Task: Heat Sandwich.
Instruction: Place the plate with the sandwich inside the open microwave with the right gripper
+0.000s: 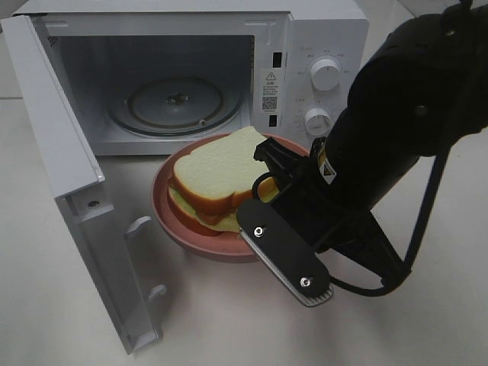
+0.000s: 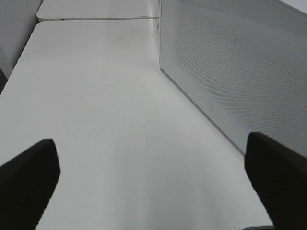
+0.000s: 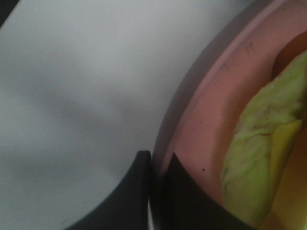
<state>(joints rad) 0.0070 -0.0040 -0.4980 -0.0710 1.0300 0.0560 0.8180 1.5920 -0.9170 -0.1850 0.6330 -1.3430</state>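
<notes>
The right claw was closed on the near rim of the round salmon-pink plate. One dark finger sat outside the rim and the other inside it, with barely a sliver between them. It touched only the plate, though in the wrist view a green leaf and a yellow slice lay just beside the inner finger. The black right arm came down to it from the right.

The left claw was spread as wide as it would go and held nothing. It hung over the bare white bench with a white, finely dotted panel just to one side (I could not tell what that panel belonged to).

The sandwich, pale bread with an orange-brown crust, a reddish layer and a green leaf poking out below, lay flat on the plate. The plate was held up off the bench just in front of the white microwave oven. The sandwich's long axis ran on a diagonal, from the plate's near left edge back towards the two white dials, with the crusted edge facing forward.

The microwave's door was swung fully open to the left, and the glass turntable showed inside.
</notes>
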